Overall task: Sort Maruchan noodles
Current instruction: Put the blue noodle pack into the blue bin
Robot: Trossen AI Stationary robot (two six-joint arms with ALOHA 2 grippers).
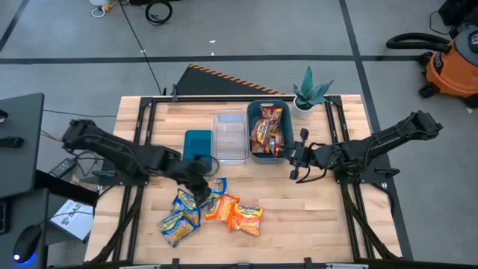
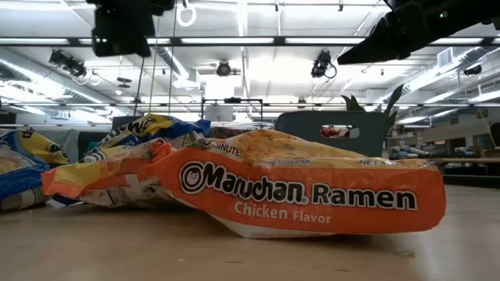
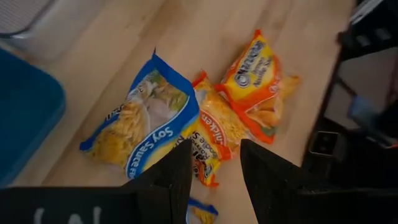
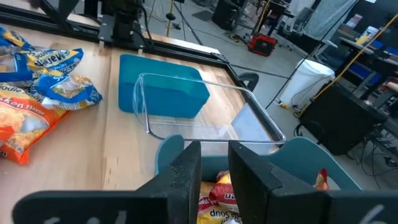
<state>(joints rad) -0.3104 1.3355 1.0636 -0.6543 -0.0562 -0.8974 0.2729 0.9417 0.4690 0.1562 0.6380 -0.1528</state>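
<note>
Table (image 1: pixel 142 119): light wood, both arms over it.

L gripper (image 1: pixel 199 188) hangs over the far edge of the loose packet pile, near-centre of table. Fingers (image 3: pixel 171 177) apart w/ a moderate gap, nothing between them, not touching any packet as far as wrist view shows. Directly under: a blue-yellow packet (image 3: pixel 144 118) and an orange packet (image 3: pixel 214 127).

R gripper (image 1: pixel 297 155) reaches over the teal bin's right wall, at about mid-table depth, right of centre. Fingers (image 4: pixel 186 171) apart by a narrow gap, empty; wrist view looks down past them into the bin.

Containers, big to small:
- Teal bin (image 1: pixel 254 108), far-centre-right. Holds dark red packets (image 1: pixel 269 128), several, stacked; exact count can't tell.
- Clear bin (image 1: pixel 229 153), just left of teal bin, walls touching or nearly so. No packets inside.
- Small teal box (image 1: pixel 198 143), just left of clear bin. Contents can't tell from above; no packets show in it.

Loose pile (image 1: pixel 213 211) on bare table, near side, centre-left: blue-yellow ones on the left and far side, orange ones on the right, some overlapping. Low view: front orange packet (image 2: pixel 305 191) reads Maruchan Ramen Chicken Flavor, lying flat, blue-yellow ones (image 2: pixel 23 168) behind it to the left.

Potted plant (image 1: pixel 310 93) at far right corner area, just right of teal bin.
</note>
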